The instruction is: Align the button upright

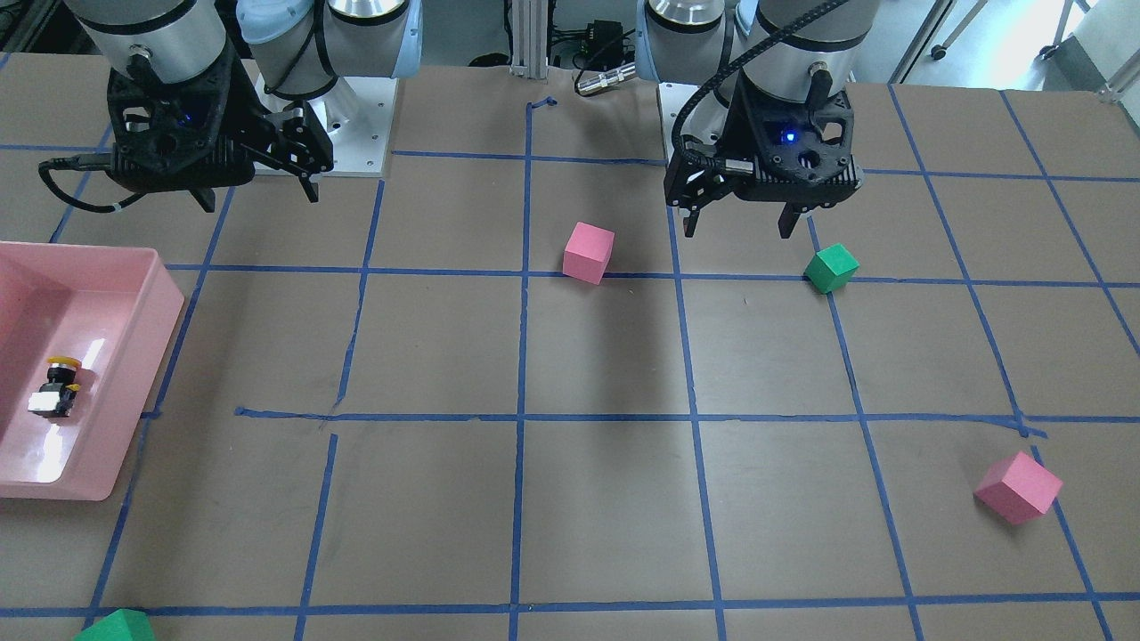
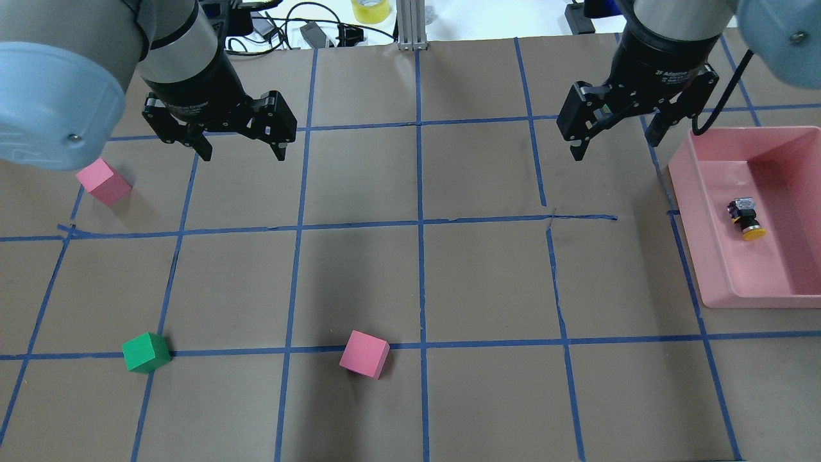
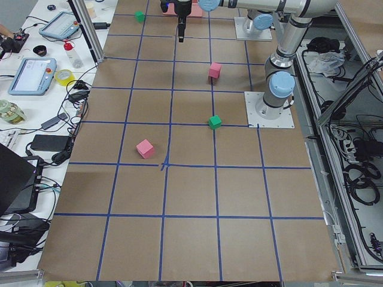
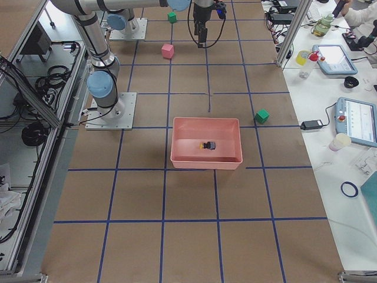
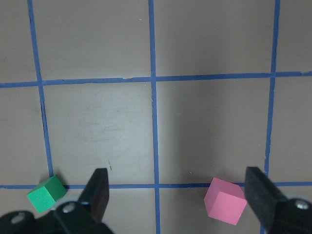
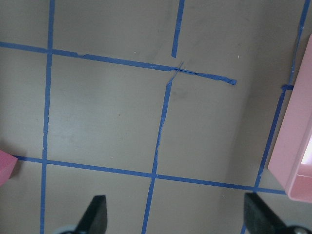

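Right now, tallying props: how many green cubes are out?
2: one green cube on the robot's left, a second green cube near the pink tray; none seems hidden.

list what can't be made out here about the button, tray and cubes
button: too small in the exterior views for base details; absent from both wrist views.
pink tray: cut by right wrist view's right edge.
green cube: cut by front-facing view's bottom edge.

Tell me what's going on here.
Nothing is being handled yet. The button lies on its side in the pink tray, on the robot's right. Both the left pincer and the right pincer hang open and empty above the table, the right one nearer the tray.
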